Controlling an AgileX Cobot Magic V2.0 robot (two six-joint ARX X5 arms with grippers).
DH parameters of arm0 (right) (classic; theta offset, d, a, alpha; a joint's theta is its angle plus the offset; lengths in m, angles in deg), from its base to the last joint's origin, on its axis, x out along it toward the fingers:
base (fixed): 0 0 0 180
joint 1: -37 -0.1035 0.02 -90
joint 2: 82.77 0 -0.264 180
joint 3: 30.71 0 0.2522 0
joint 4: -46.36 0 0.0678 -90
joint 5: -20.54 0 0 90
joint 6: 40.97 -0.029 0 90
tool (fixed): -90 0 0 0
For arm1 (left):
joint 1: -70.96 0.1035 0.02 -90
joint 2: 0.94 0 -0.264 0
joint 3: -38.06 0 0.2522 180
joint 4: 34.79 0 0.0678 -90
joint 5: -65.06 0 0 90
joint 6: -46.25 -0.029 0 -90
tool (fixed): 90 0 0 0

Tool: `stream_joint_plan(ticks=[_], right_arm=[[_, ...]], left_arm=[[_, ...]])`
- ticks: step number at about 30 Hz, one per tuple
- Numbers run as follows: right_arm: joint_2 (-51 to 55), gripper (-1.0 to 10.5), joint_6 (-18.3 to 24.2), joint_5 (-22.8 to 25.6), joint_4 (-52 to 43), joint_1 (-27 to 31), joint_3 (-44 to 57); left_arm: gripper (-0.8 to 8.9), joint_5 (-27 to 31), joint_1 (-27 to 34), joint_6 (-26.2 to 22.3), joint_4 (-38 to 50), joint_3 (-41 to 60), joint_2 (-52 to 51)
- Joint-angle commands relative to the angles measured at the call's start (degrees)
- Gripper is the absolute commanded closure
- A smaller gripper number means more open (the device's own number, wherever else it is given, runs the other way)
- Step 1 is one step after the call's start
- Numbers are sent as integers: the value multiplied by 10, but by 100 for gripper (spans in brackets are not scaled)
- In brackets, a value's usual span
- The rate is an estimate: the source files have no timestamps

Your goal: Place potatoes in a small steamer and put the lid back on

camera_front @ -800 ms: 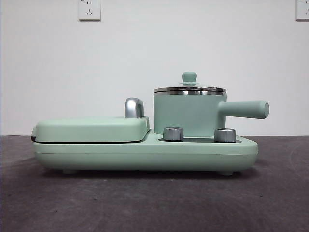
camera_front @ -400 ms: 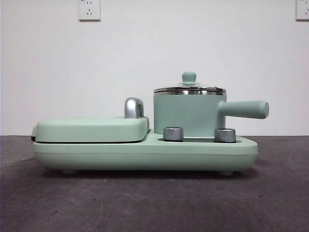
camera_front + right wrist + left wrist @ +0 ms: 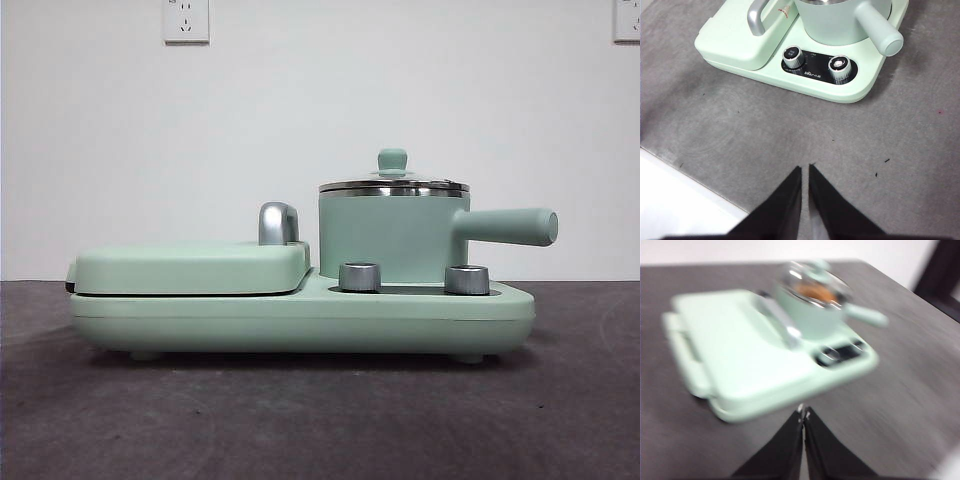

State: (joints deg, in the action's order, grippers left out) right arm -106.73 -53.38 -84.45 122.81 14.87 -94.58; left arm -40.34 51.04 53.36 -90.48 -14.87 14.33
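Left pincer: jaws pressed together, holding nothing, hanging over bare tabletop just off the appliance's near corner. The view is motion-blurred. Right pincer: jaws nearly closed with a thin gap, empty, over the tabletop in front of the control panel with its two knobs.

Outward from the left pincer: the flat griddle cover first, then the steamer beyond it at the far end of the base. Through the lid an orange-brown blur shows, which reads as the potato already inside. From the right pincer the steamer lies straight ahead past the knobs, its stubby handle pointing out toward the tabletop's edge on that side. The lid is cut off in that view.

Front view: lid sits flat on the steamer rim, knob up, handle sticking out sideways along the base's long axis. No arm in this view.

Judgement: potato in and lid on, so the task looks done. Both pincers are clear of the appliance. The right one has the shorter, unobstructed line to the steamer, while the left would have to cross the griddle cover. Nothing left to grasp that I can see.
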Motion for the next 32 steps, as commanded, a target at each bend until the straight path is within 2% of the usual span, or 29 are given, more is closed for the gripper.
stream_joint_plan(ticks=[1,4,7,10,13,22,32], right_arm=[[-2,927,-2,0,-6,-3,-4],[-2,927,-2,0,-6,-3,-4],[-2,927,-2,0,-6,-3,-4],[-2,927,-2,0,-6,-3,-4],[-2,927,-2,0,-6,-3,-4],[-2,927,-2,0,-6,-3,-4],[-2,927,-2,0,-6,-3,-4]], left_arm=[[808,-3,49,-4,101,62,-24],[808,-1,94,-9,196,141,-54],[807,0,125,-35,272,221,-85],[808,2,141,-37,328,293,-114],[808,29,150,-39,369,346,-135],[808,115,179,-39,354,384,-151],[807,130,216,-41,312,384,-151]])
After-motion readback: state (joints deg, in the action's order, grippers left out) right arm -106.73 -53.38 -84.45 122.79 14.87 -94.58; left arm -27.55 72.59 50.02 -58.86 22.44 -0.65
